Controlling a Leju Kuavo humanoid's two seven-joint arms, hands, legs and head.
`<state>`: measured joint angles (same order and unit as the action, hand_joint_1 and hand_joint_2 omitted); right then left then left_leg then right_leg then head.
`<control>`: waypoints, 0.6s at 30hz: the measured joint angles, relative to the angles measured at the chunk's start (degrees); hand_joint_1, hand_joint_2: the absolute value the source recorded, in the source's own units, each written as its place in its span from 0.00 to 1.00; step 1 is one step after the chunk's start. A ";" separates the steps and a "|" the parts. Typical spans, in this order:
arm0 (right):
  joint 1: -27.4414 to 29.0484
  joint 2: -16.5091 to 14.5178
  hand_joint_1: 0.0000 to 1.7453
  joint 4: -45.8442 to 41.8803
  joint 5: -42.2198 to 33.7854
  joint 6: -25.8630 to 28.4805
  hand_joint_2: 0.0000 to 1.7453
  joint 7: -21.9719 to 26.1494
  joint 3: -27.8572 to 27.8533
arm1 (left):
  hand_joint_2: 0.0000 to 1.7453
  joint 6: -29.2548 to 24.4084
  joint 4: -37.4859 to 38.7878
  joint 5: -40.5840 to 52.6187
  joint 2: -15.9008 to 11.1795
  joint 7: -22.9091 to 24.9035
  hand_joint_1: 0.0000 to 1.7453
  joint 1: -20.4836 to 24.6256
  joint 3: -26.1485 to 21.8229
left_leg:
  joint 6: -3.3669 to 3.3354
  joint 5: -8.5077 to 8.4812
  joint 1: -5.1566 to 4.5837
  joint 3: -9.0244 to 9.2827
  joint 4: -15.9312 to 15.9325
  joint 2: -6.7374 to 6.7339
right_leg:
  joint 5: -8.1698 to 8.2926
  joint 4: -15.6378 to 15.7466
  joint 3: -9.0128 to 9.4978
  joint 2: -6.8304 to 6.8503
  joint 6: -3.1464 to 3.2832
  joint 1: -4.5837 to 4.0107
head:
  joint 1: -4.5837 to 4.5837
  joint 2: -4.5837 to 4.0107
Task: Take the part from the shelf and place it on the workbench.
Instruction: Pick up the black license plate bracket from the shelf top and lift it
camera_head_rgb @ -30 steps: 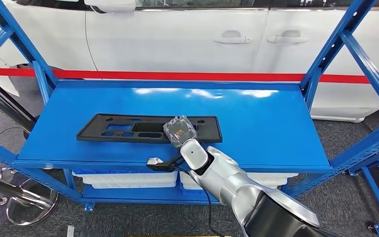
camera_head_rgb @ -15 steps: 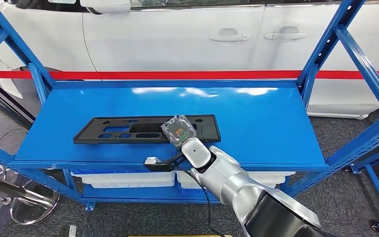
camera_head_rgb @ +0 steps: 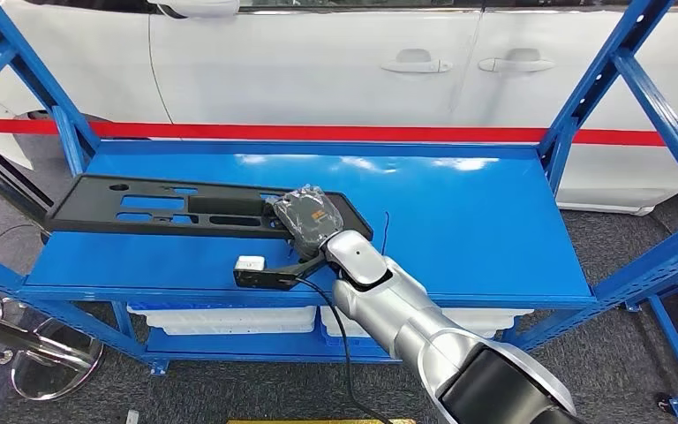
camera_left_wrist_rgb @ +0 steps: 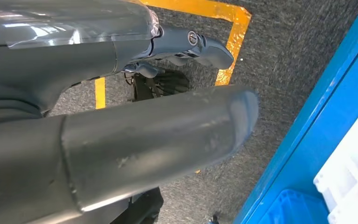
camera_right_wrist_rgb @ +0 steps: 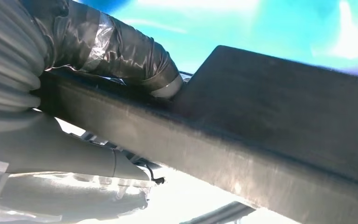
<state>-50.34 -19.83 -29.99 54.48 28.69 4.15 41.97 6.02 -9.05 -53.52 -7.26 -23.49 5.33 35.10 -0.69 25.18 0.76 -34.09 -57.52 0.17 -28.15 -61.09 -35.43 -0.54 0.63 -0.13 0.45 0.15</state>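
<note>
Black part (camera_head_rgb: 185, 205) clamped in right hand (camera_head_rgb: 305, 216) fingers (camera_right_wrist_rgb: 121, 51), far end overhanging shelf (camera_head_rgb: 459, 221) edge. Step: lifting off. Next: clear the uprights, turn to workbench. Left hand (camera_left_wrist_rgb: 121, 135) holds nothing, fingers apart.

blue shelf top (camera_head_rgb: 459, 221) bare right of black part (camera_head_rgb: 159, 205), slanted frame posts (camera_head_rgb: 649, 97) flanking, white car (camera_head_rgb: 335, 62) behind

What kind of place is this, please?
Probably a car factory or workshop: a white car stands behind a blue steel shelf, and the right hand holds a long black part.
</note>
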 joint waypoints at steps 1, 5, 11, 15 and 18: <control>0.21 0.15 1.00 -0.89 -0.56 0.07 1.00 0.30 -0.52 | 0.00 -0.23 0.00 -0.03 -0.01 0.26 0.00 -0.03 0.00 | -0.36 -0.07 0.13 0.07 0.16 -0.01 | -1.54 -2.54 -1.14 0.06 -0.22 0.02 | -0.01 0.00; 2.67 1.39 1.00 -5.90 -6.85 0.11 1.00 4.04 -2.17 | 0.00 -1.69 0.00 -0.12 -0.02 2.51 0.00 -0.51 0.00 | -0.85 0.12 -0.05 0.11 0.02 0.02 | -5.54 -14.18 -7.08 0.16 -0.63 0.29 | -0.01 0.00; 8.63 4.19 1.00 -23.99 -30.28 -4.33 1.00 14.03 -4.38 | 0.00 -4.56 0.00 1.27 0.07 3.77 0.00 -1.86 0.43 | -0.09 1.09 -0.41 -0.09 -1.00 0.13 | 1.98 0.81 -0.68 0.21 0.47 0.00 | 0.01 0.00; 12.71 6.80 1.00 -36.41 -47.21 -12.63 1.00 18.18 -5.74 | 0.00 -4.74 0.00 3.47 0.19 3.93 0.00 -2.49 2.31 | 1.03 2.36 -0.29 -0.52 -2.24 0.13 | 2.04 1.97 0.03 0.29 1.26 0.32 | 0.01 0.00; 16.46 9.10 1.00 -46.28 -63.85 -24.56 1.00 19.38 -6.75 | 0.00 -4.69 0.00 3.00 0.39 3.56 0.00 -2.80 3.34 | 1.83 7.16 0.10 -4.52 -11.39 0.04 | 2.04 2.33 0.52 0.48 1.72 0.56 | 0.01 0.00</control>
<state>-33.87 -10.73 -76.27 -9.37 4.13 23.52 35.22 1.32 -9.05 -50.52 -6.87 -19.93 2.53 38.44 1.14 32.35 0.86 -38.61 -68.92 0.20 -26.11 -58.76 -34.90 -0.06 2.34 0.44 0.46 0.15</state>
